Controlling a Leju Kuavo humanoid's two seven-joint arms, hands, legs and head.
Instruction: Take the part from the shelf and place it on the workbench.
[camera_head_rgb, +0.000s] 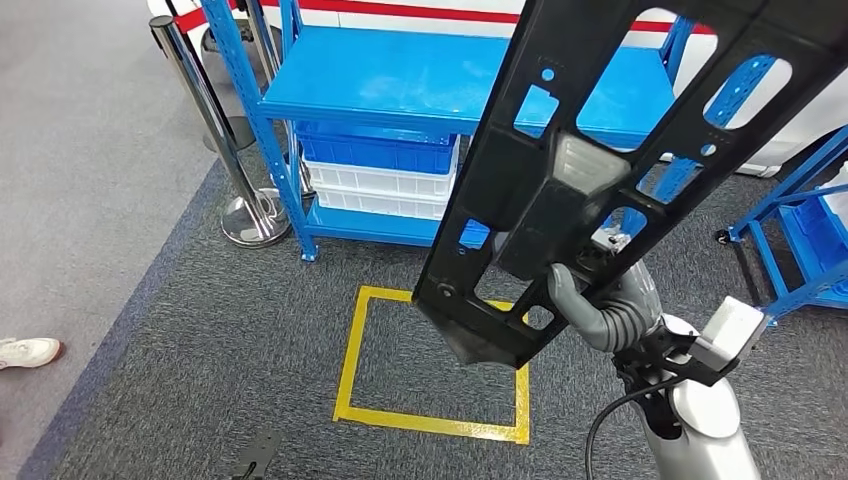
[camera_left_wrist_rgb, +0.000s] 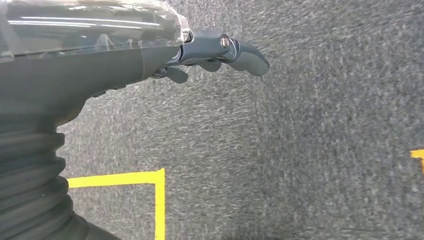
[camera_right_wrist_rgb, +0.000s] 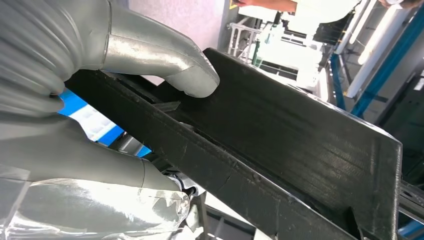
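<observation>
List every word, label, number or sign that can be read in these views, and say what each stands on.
None: no readable text appears in any view.
The black part held by the right hand shows bare holes and ribs, no lettering.
The blue shelf and the bins under it bear no visible label.
The yellow floor square is plain tape, without characters.
The red stripe behind the shelf carries no words.

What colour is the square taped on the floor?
Yellow. The taped square on the grey carpet shows best in the head view.
</observation>
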